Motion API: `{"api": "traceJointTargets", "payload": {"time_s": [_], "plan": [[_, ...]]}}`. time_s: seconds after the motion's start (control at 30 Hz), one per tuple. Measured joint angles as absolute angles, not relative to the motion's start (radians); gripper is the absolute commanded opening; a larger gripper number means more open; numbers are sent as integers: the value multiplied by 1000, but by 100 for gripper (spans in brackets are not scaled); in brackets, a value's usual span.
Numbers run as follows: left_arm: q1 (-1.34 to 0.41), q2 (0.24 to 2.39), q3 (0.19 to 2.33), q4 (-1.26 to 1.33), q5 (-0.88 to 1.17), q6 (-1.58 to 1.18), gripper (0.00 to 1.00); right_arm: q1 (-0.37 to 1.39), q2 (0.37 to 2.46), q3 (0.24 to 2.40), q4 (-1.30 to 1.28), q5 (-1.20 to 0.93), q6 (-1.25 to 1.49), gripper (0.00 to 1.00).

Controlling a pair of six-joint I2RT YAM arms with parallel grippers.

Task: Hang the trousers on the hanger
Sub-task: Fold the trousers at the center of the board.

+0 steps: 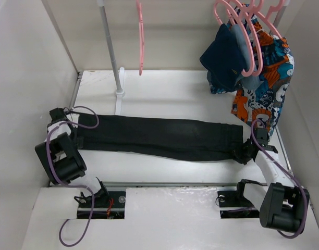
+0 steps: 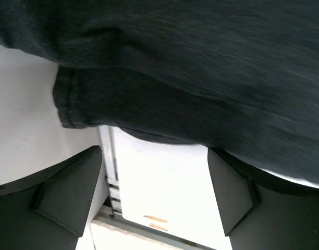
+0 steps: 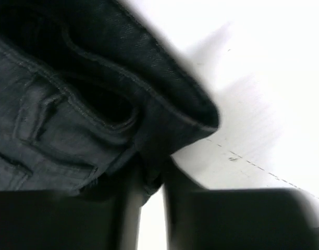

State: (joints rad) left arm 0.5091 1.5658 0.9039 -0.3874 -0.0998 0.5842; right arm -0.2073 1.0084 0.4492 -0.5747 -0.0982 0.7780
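I have two claws, and the trousers (image 1: 154, 136) lie between them. The trousers are black. They lie flat on the white table (image 1: 175, 88), stretched out long from left to right.

My left claw (image 1: 73, 133) is at the left end, where the leg ends are. In the left wrist view my left claw (image 2: 154, 156) is wide open. Its two fingers (image 2: 71, 192) stand far apart and only the white table shows in the gap. The hem of the trousers (image 2: 201, 67) is just past my fingertips. This claw holds nothing.

My right claw (image 1: 246, 151) is at the right end, at the waist. In the right wrist view the picture is a bit blurry. I can see the waistband and a belt loop of the trousers (image 3: 71, 104). My right claw (image 3: 149, 182) has its fingers (image 3: 222, 219) close together. A fold of the black cloth goes down into the thin gap between them, so this claw is pinching the trousers.

The hanger (image 1: 140, 36) is thin and pink. It hangs at the back, up over the table, just beside a grey pole (image 1: 110, 47). It has nothing on it and it is well apart from the trousers.

At the back right more pink hangers (image 1: 243, 31) are bunched together. A dark blue cloth (image 1: 224, 57) and a cloth with orange and blue shapes (image 1: 264, 88) hang on them.
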Motion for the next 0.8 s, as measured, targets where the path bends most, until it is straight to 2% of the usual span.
{"api": "traceJointTargets", "payload": {"time_s": [0.03, 0.07, 0.23, 0.57, 0.6, 0.67, 0.8], "plan": [[513, 1554, 905, -402, -81, 585, 80, -207, 1008, 445, -575, -89, 780, 4], [517, 1540, 911, -425, -58, 586, 80, -207, 1008, 444, -577, -81, 783, 0], [591, 1519, 976, -496, 6, 577, 80, -207, 978, 445, -586, -50, 786, 0], [616, 1617, 934, -405, -9, 637, 80, -207, 971, 553, -617, -6, 759, 0], [616, 1620, 940, -382, -6, 642, 49, -207, 974, 566, -618, -3, 754, 0], [615, 1634, 938, -346, 1, 637, 0, -210, 983, 589, -622, -3, 744, 0], [600, 1653, 936, -327, -9, 641, 0, -248, 991, 623, -660, -12, 719, 0]]}}
